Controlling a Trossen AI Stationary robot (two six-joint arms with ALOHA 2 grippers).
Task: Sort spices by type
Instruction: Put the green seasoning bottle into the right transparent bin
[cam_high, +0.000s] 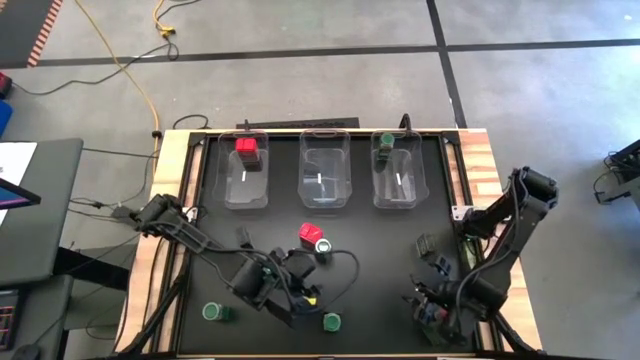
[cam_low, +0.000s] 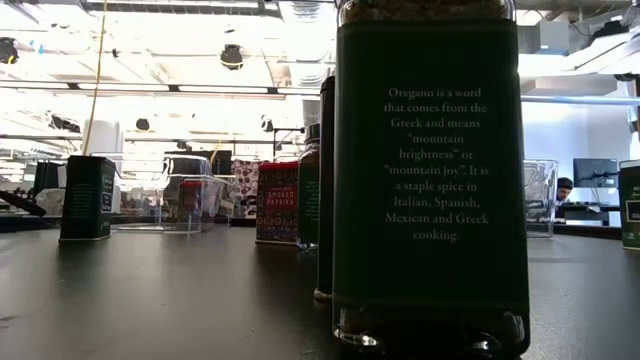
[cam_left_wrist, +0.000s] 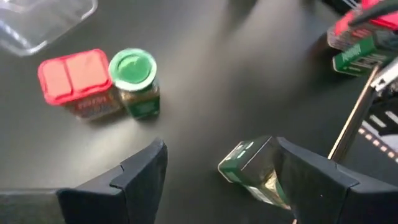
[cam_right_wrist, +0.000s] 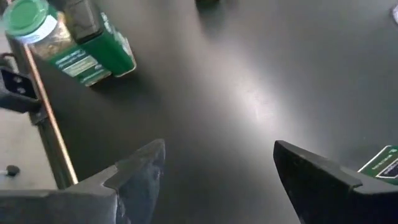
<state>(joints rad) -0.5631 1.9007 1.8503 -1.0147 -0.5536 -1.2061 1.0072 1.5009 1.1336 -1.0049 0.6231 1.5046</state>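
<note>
Near edge of table, left of centre: found left gripper (cam_high: 290, 287) well above the black table (cam_high: 380, 260), fingers (cam_left_wrist: 134, 177) spread wide, clamped on nothing. Saw a dark-topped (cam_left_wrist: 249, 169), green-labelled tin standing in view between the fingers, closer to one finger than to the other; could not tell whether touching. Noted toward table centre, beyond the fingertips, a red-topped container (cam_high: 310, 233) and an upright green-lidded jar (cam_high: 323, 246), side by side, touching. Counted two more green lids along the near edge: near-left jar (cam_high: 214, 312) to the gripper's left, near-centre jar (cam_high: 331, 321) just to its right.

Near right corner: found right gripper (cam_high: 435, 305) well above the table, fingers (cam_right_wrist: 134, 171) wide, nothing between. Spotted a green-labelled container (cam_right_wrist: 380, 163) just beside one finger, outside the gap. Marked two dark containers (cam_high: 425, 243) standing just far of that gripper.

Far side: logged three clear bins in a row. Found a binned red-topped container (cam_high: 248, 152) in the left bin (cam_high: 228, 190). Found a binned green-lidded jar (cam_high: 384, 143) in the right bin (cam_high: 410, 190). Placed the middle bin (cam_high: 325, 195) between them.

Table height: read "Oregano" on a dark green container (cam_low: 430, 180) right up front. Made out a smoked paprika tin (cam_low: 277, 200) farther back, and a dark tin (cam_low: 88, 197) off to one side.
</note>
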